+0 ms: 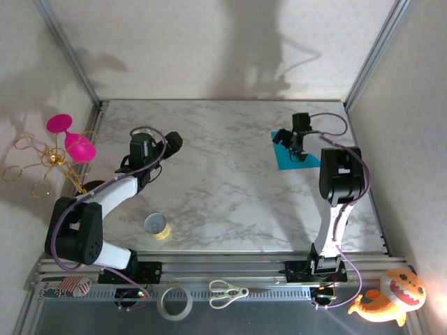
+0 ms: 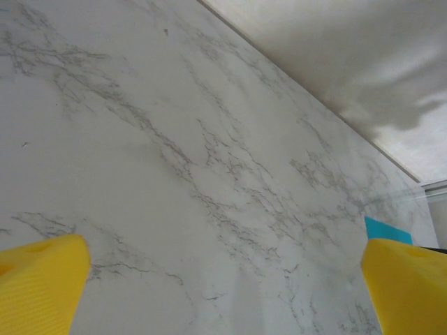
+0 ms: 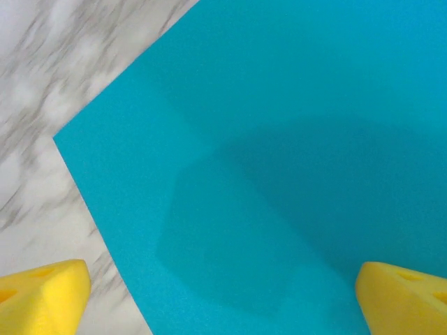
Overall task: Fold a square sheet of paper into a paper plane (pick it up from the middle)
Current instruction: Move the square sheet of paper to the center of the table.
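Teal-blue, flat and unmarked, the square sheet of paper [image 3: 279,139] lies on the marble table's [image 1: 223,181] right side beneath the right gripper [image 1: 293,144], whose yellow fingers [image 3: 42,296] gape wide and hold nothing, while the left gripper [image 2: 223,286], equally wide and empty, hovers well apart at the left.

The top external camera sits high above and behind the arm bases, looking down and forward over the whole marble bench [image 1: 223,209], from near edge to far wall. The left wrist camera rides low and looks slantwise across bare bench toward the far right corner, the left fingers [image 2: 38,286] in its bottom corners, and catches a sliver of the square sheet of paper [image 2: 386,230], which the overhead view also holds by the right edge. The right wrist camera faces almost straight down, very near that sheet, between the right fingers [image 3: 42,296].
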